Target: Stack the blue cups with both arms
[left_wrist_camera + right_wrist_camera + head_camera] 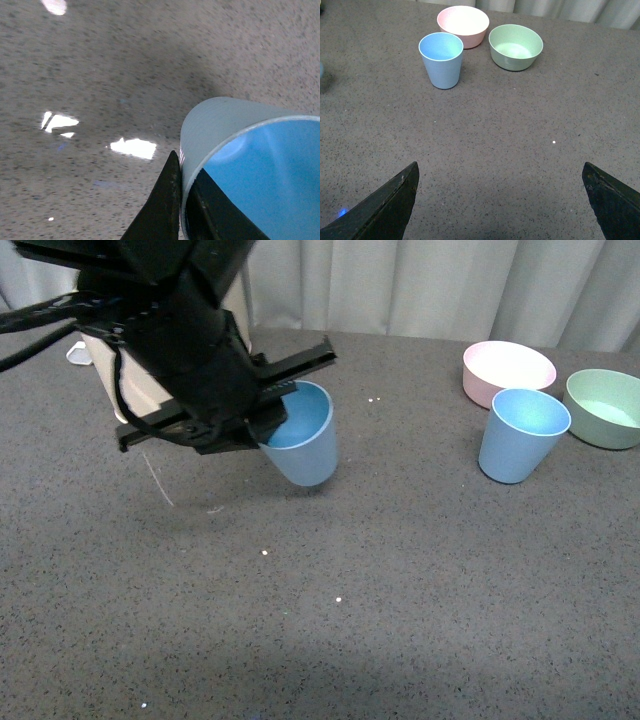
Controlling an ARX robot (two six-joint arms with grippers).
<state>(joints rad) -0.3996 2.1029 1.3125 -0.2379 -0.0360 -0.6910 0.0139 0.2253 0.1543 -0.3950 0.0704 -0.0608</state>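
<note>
One blue cup (pixel 305 440) hangs tilted at centre left, and I cannot tell whether its base touches the table. My left gripper (pixel 272 422) is shut on the blue cup's rim. In the left wrist view one finger lies inside the cup (pixel 225 125) and one outside, where the gripper (pixel 185 197) pinches the wall. The other blue cup (pixel 522 436) stands upright at the right, in front of the bowls. The right wrist view shows this cup (pixel 441 60) far ahead of my right gripper (pixel 500 200), which is open and holds nothing. The right arm is out of the front view.
A pink bowl (pixel 508 371) and a green bowl (pixel 604 407) sit just behind and beside the standing cup; both bowls, pink (pixel 463 25) and green (pixel 516 46), also show in the right wrist view. A pale appliance (pixel 112 375) stands behind my left arm. Grey table surface (pixel 380 580).
</note>
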